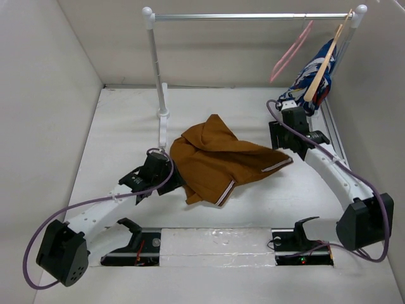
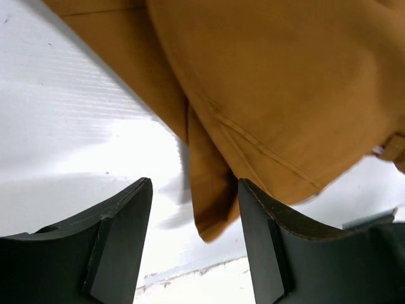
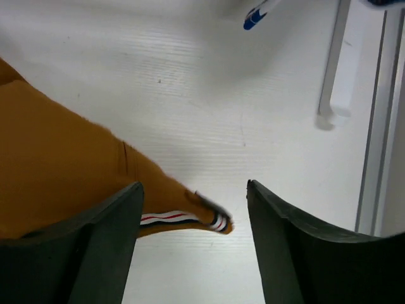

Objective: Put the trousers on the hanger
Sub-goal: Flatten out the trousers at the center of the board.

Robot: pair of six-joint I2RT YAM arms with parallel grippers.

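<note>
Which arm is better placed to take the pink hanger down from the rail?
Probably the right. The hanger hangs at the right end of the rail, on that side, and the right gripper is by the striped tip of the trousers, jaws open and empty. The left gripper sits at their far left edge.

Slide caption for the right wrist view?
Open right pincer above the striped corner of the trousers on the white table.

Trousers central on the table; hanger behind and right, apparently on the rail.
</note>
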